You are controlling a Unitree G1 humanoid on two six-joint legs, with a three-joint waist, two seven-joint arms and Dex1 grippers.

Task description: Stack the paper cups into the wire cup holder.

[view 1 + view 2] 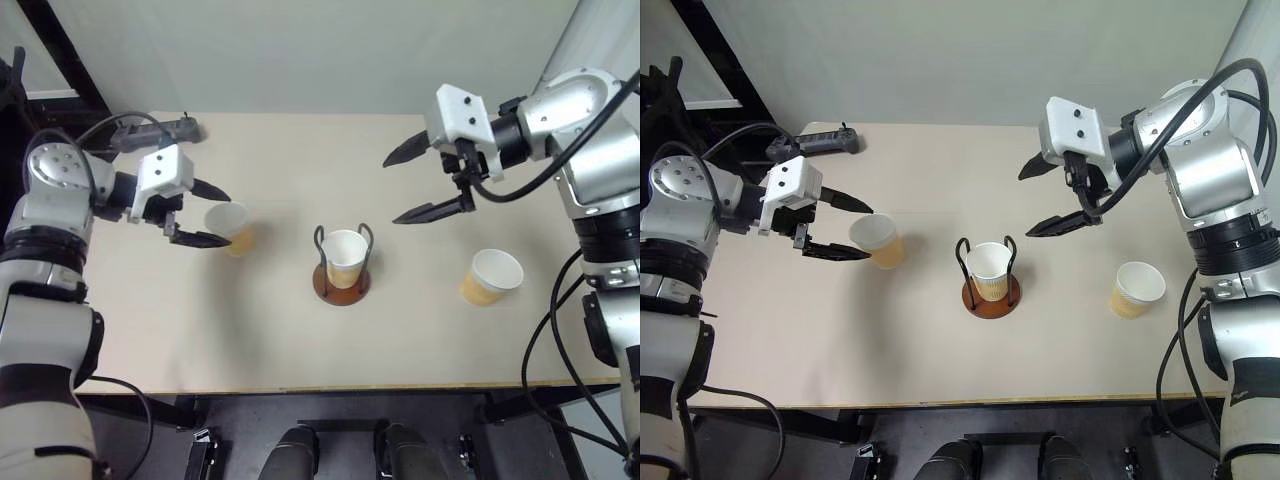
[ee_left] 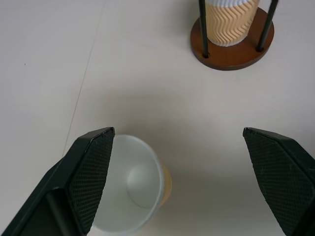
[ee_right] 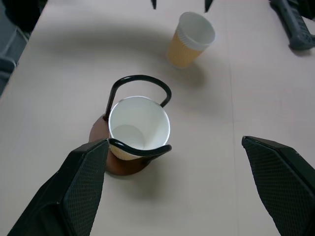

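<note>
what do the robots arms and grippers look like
Both arms are silver-grey metal with black joint bands and loose black cables. Each wrist ends in a white boxy housing. The left gripper and right gripper each have two black tapered fingers with cross-hatched textured pads.

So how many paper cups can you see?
3: one cup sits in the wire holder, one stands by the left gripper, one on the table's right.

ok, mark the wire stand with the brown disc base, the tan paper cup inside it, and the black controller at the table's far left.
wire cup holder [image 1: 325, 287], left eye view, bare disc base.
paper cup in holder [image 1: 344, 246], left eye view, white inside.
black controller [image 1: 820, 143], right eye view, body middle.
</note>
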